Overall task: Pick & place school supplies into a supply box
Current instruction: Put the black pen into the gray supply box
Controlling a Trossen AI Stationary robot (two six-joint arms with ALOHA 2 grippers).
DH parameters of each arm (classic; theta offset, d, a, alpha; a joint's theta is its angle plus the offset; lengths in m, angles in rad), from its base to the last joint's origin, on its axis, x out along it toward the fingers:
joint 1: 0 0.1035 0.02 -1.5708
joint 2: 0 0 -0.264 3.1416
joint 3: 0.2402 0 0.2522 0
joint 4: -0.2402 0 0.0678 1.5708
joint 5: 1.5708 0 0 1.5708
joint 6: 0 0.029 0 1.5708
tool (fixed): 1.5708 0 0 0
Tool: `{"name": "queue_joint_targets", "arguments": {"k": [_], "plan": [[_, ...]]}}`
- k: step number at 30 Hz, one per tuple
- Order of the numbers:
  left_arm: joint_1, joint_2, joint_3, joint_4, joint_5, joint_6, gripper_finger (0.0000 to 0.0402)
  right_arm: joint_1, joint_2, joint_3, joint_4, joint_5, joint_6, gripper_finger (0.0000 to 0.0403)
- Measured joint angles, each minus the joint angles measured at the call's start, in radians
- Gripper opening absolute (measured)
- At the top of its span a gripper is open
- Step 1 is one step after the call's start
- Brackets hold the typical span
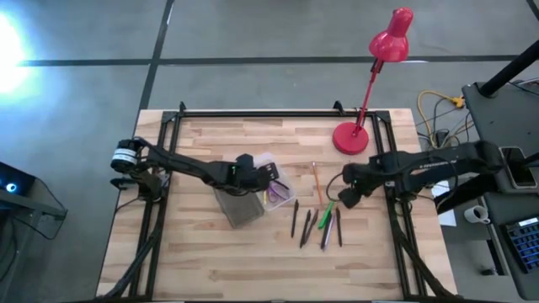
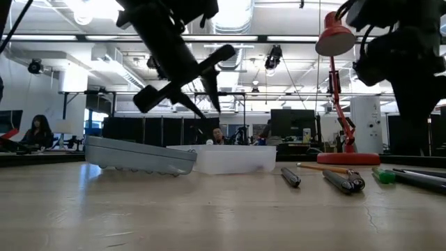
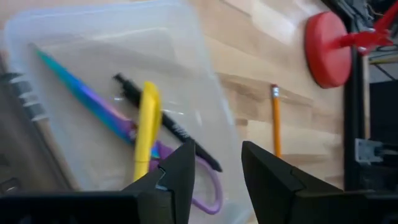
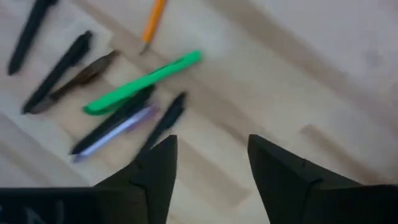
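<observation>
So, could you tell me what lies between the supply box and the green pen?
In the high view, three dark pens and the orange pencil lie between the supply box and the green pen.

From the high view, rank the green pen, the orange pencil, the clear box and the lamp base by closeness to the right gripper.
1. Green pen, right beside the right gripper, toward the table's front.
2. Orange pencil, just beyond, toward the table's middle.
3. Lamp base, at the back edge.
4. Clear box, farthest, under the left gripper.
</observation>
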State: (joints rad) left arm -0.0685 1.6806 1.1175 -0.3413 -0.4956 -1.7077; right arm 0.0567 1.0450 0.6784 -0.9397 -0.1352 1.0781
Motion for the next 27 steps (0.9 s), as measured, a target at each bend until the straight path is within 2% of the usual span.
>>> {"name": "queue_joint_targets", "arguments": {"k": [6,11,20,27], "plan": [[0.0,-0.014,0.035,-0.001,-0.022,0.101,0.0116,0.155,0.084,-0.003,0.064,0.002,0.255,0.0194],[0.0,-0.046,0.022,-0.015,-0.059,0.151,0.0116,0.239,0.186,-0.002,0.135,0.003,0.381,0.0183],[0.004,-0.101,-0.015,-0.011,-0.06,0.261,0.0116,0.279,0.357,0.03,0.269,-0.009,0.507,0.0158],[0.009,-0.141,-0.019,-0.013,-0.059,0.361,0.0116,0.28,0.47,0.037,0.258,-0.025,0.541,0.0132]]}}
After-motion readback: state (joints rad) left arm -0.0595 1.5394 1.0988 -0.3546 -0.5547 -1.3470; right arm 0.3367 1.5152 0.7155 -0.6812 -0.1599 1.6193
